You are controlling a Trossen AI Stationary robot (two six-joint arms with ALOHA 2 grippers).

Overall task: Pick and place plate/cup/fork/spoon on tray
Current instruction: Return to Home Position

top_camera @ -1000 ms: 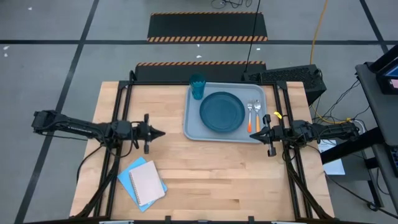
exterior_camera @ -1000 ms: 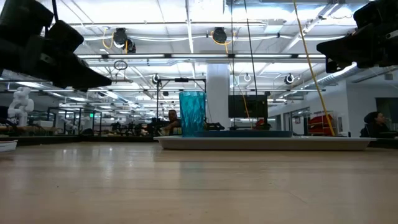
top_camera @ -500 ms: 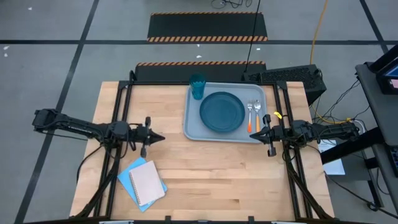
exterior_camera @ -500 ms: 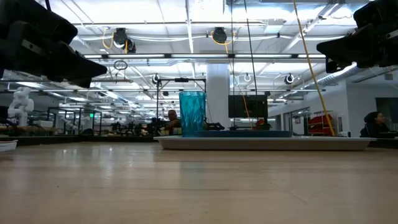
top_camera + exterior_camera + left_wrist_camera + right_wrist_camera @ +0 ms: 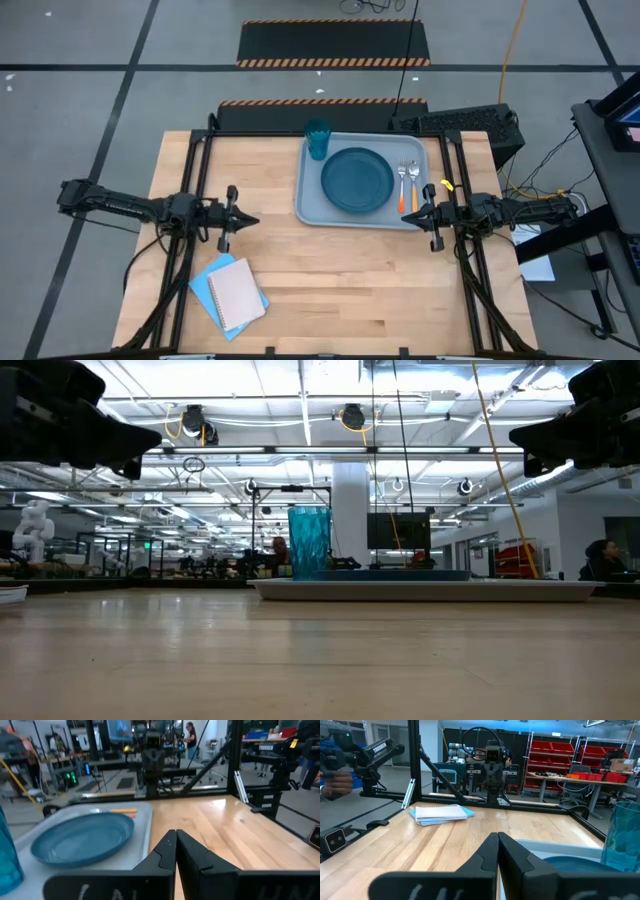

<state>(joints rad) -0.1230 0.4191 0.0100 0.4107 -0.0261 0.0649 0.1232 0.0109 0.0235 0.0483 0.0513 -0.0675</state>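
Tray (image 5: pixel 303 190) with plate (image 5: pixel 357 179) between both closed, empty grippers, right gripper (image 5: pixel 406 213) nearest.

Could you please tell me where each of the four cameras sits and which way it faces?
High: overhead, looking straight down; both arms, tray.
Low: table height, looking level across; cup, arms overhead.
Left wrist: on the left arm, facing the plate; own shut jaws.
Right wrist: on the right arm, facing the notebooks; own shut jaws.
Shared: each wrist view shows the opposite arm.
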